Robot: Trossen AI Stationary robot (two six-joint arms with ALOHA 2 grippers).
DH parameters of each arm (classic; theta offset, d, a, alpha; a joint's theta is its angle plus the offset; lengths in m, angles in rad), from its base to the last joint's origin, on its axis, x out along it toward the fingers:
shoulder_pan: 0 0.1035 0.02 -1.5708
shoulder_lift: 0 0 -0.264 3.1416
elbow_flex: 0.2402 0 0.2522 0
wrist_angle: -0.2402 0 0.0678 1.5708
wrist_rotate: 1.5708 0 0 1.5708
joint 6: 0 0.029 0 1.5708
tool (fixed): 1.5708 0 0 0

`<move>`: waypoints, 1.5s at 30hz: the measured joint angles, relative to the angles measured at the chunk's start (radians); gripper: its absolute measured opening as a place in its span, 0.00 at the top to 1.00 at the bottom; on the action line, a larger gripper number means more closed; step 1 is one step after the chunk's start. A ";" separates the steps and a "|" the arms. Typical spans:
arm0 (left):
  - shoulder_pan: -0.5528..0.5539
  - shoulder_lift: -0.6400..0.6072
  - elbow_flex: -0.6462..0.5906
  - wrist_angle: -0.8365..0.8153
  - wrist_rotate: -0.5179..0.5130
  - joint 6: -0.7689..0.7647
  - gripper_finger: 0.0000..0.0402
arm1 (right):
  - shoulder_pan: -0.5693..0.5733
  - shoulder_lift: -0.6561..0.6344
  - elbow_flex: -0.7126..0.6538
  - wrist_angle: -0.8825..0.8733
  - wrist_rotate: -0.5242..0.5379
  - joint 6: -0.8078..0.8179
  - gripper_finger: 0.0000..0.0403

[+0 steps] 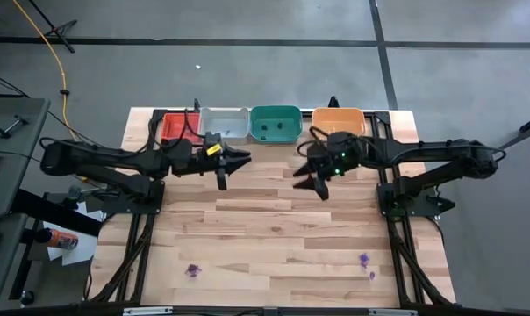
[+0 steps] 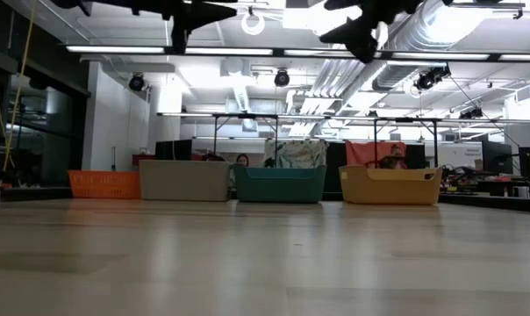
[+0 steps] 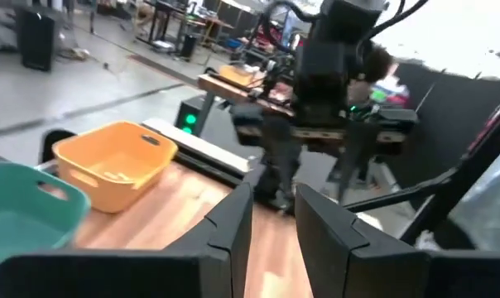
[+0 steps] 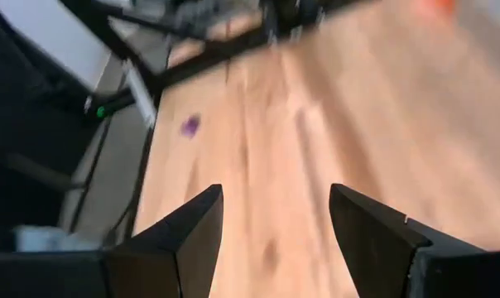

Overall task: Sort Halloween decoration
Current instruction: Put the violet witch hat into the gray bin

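Above the pale wooden table [image 1: 274, 219], near the grey plastic tray [image 1: 224, 124], my left claw [image 1: 236, 161] hangs with fingers narrowly apart, empty. My right claw [image 1: 311, 182] is about half open, empty. Tiny purple trinkets [image 1: 364, 260] lie at the near edge.

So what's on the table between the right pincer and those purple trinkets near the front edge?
Nothing: in the high view only bare wood lies between the right pincer and the purple trinkets.
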 joint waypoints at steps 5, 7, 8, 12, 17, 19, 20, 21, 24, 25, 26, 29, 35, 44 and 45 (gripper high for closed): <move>0.003 -0.038 0.001 -0.019 -0.006 0.125 0.80 | 0.082 0.000 0.000 -0.133 -0.029 0.183 0.46; 0.003 -0.049 0.001 -0.018 -0.006 0.148 0.80 | 0.131 0.000 0.000 -0.180 -0.031 0.281 0.46; 0.003 -0.053 0.002 -0.018 -0.006 0.150 0.80 | 0.156 0.000 0.000 -0.206 -0.031 0.336 0.46; 0.003 -0.059 0.002 -0.018 -0.006 0.155 0.80 | 0.279 0.008 0.000 -0.298 -0.031 0.639 0.46; 0.003 -0.059 0.002 -0.021 -0.006 0.261 0.80 | 0.485 0.061 0.000 -0.360 -0.018 1.070 0.46; 0.003 -0.059 0.002 -0.022 -0.006 0.293 0.80 | 0.573 0.100 0.000 -0.358 -0.016 1.246 0.46; 0.003 -0.059 0.002 -0.022 -0.006 0.302 0.80 | 0.615 0.122 0.000 -0.353 -0.016 1.323 0.46; 0.003 -0.059 0.002 -0.022 -0.006 0.307 0.80 | 0.654 0.148 0.000 -0.352 -0.024 1.396 0.46; 0.003 -0.058 0.002 -0.022 -0.006 0.306 0.80 | 0.765 0.227 0.000 -0.352 -0.079 1.587 0.46; 0.003 -0.058 0.002 -0.022 -0.006 0.306 0.80 | 0.800 0.254 0.000 -0.357 -0.096 1.631 0.46; 0.003 -0.058 0.002 -0.022 -0.006 0.306 0.80 | 0.833 0.280 0.000 -0.360 -0.110 1.667 0.46; 0.003 -0.058 0.002 -0.022 -0.006 0.306 0.80 | 0.911 0.349 0.000 -0.412 -0.117 1.739 0.46; 0.003 -0.058 0.002 -0.022 -0.006 0.306 0.80 | 0.943 0.427 0.000 -0.515 -0.030 1.693 0.46; 0.003 -0.058 0.002 -0.021 -0.006 0.264 0.79 | 0.949 0.479 -0.001 -0.574 0.004 1.569 0.46; 0.003 -0.058 0.002 -0.021 -0.006 0.246 0.79 | 0.955 0.479 -0.001 -0.574 0.015 1.570 0.46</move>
